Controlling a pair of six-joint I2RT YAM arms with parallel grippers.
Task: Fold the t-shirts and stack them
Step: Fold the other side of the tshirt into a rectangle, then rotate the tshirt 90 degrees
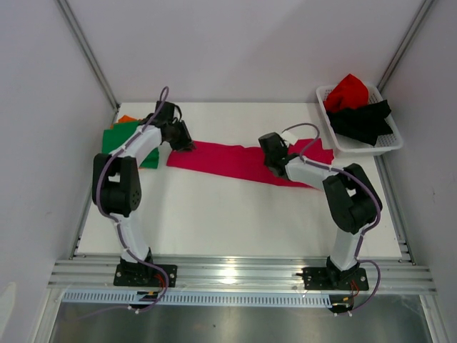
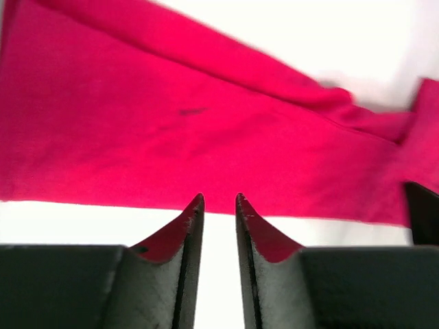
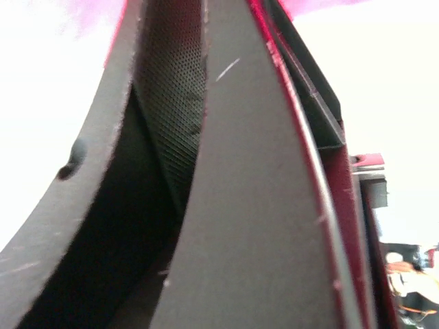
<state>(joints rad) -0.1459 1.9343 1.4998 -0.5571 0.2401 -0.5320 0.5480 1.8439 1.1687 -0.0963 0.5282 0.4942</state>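
Note:
A magenta-pink t-shirt (image 1: 235, 163) lies as a long, narrow band across the middle of the table. My left gripper (image 1: 183, 141) hovers at its left end. In the left wrist view this gripper (image 2: 220, 200) is slightly open, with only white table between its fingers and the pink cloth (image 2: 171, 116) just past the tips. My right gripper (image 1: 274, 161) points down onto the shirt's right part. Its fingers (image 3: 240, 171) fill the right wrist view, so how the jaws stand is hidden. A folded green t-shirt (image 1: 121, 138) rests on an orange one (image 1: 126, 118) at the far left.
A white lattice basket (image 1: 389, 143) at the back right holds a red t-shirt (image 1: 348, 91) and a black t-shirt (image 1: 364, 119). Grey walls close in both sides. A metal rail (image 1: 235, 271) runs along the table's near edge by the arm bases.

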